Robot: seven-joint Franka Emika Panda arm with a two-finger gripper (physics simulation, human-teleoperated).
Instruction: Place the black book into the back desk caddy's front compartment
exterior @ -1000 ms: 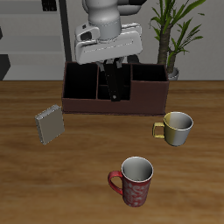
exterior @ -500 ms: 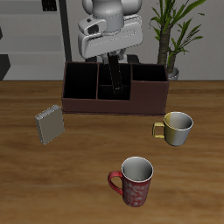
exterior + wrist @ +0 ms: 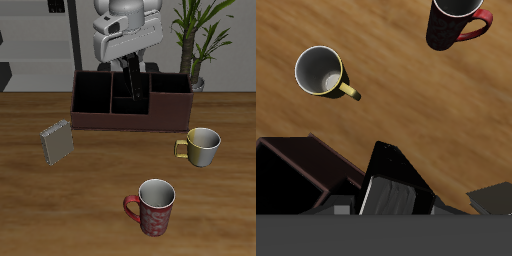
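Claw (image 3: 130, 68): hangs over the middle of the caddy, below the white arm housing; clenched on the top of the black book, fingers dark and hard to separate from the book in the exterior view.
Black book (image 3: 132, 88): held upright, slightly tilted, lower end in the air above the caddy's middle cells. In the wrist view the black book (image 3: 391, 180) shows as a dark slab with a pale page edge, leaning over a divider.
Caddy (image 3: 110, 121): low maroon-brown box at the back of the table, black inside, split by dividers; its long front wall faces the table's front edge. Wrist view shows the caddy (image 3: 296, 165) as dark walls and shadowed cells.
Front compartment (image 3: 132, 108): middle cell just behind the front wall; the book's lower end hangs above or just behind it, exact cell not clear.
Grey book (image 3: 57, 142): stands tilted on the table, near the caddy's front corner, apart from it.
Yellow mug (image 3: 202, 147): upright, pale inside, handle toward the table's middle; in front of the caddy's other end. Same yellow mug (image 3: 323, 72) seen from above in the wrist view.
Red mug (image 3: 154, 208): upright, patterned, nearest the table's front edge; also the red mug (image 3: 456, 20) in the wrist view, partly cut off.
Table (image 3: 90, 215): wood grain.
Plant (image 3: 198, 35): behind the caddy's end.
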